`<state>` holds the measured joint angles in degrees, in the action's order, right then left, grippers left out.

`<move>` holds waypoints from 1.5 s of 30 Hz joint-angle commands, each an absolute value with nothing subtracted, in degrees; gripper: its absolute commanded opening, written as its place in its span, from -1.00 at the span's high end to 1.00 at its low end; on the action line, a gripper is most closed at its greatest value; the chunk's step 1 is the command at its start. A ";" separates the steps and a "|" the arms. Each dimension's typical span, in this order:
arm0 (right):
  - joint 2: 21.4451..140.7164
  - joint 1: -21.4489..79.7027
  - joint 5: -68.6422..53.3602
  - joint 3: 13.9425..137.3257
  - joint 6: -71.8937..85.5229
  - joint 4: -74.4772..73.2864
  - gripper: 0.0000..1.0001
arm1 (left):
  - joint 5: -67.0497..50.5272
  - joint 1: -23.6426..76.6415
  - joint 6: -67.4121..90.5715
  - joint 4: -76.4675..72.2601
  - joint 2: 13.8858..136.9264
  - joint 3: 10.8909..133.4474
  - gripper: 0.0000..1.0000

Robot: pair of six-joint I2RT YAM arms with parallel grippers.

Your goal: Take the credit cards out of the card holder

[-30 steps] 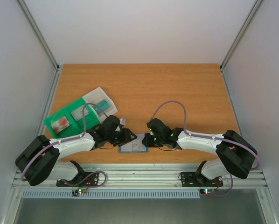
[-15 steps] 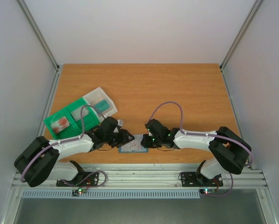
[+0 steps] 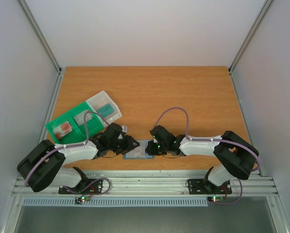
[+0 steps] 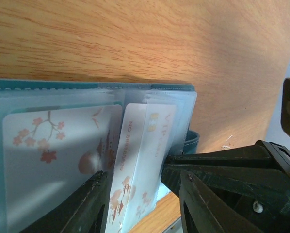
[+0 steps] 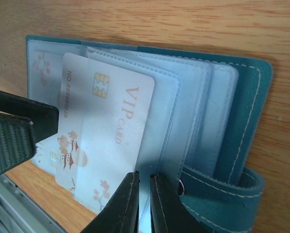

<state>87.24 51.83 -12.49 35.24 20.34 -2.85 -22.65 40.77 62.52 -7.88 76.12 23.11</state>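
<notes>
Green tray [image 3: 52, 127] far left, well apart. Left gripper [image 4: 144, 175] part open, jaws straddling the credit cards [image 4: 57, 141] in their clear sleeves, no grip seen. Card holder [image 5: 249, 121] lies open near the table [image 3: 193, 97] front edge, partly hidden under both grippers from above. Right gripper [image 5: 144, 175] nearly closed, pinching 1 clear sleeve edge at the VIP card [image 5: 111, 111] corner; can't tell if the card is in the pinch. Open wood behind the holder.
</notes>
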 commanded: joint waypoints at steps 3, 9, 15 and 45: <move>87.94 52.05 -10.46 33.06 21.26 -4.74 0.79 | -22.48 40.60 62.42 -13.21 79.26 22.20 0.21; 87.55 52.04 -10.08 32.81 20.77 -5.43 0.79 | -22.68 40.58 62.36 -14.45 81.36 22.40 0.38; 86.56 52.04 -9.34 31.78 20.82 -5.33 0.79 | -23.09 40.59 62.65 -14.42 81.43 22.74 0.88; 84.29 52.03 -10.36 30.58 21.61 -2.33 0.79 | -9.74 40.56 58.20 8.70 56.52 21.55 0.99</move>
<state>85.03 51.83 -12.01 31.75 21.63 0.89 -13.61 40.66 59.48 4.38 59.83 21.93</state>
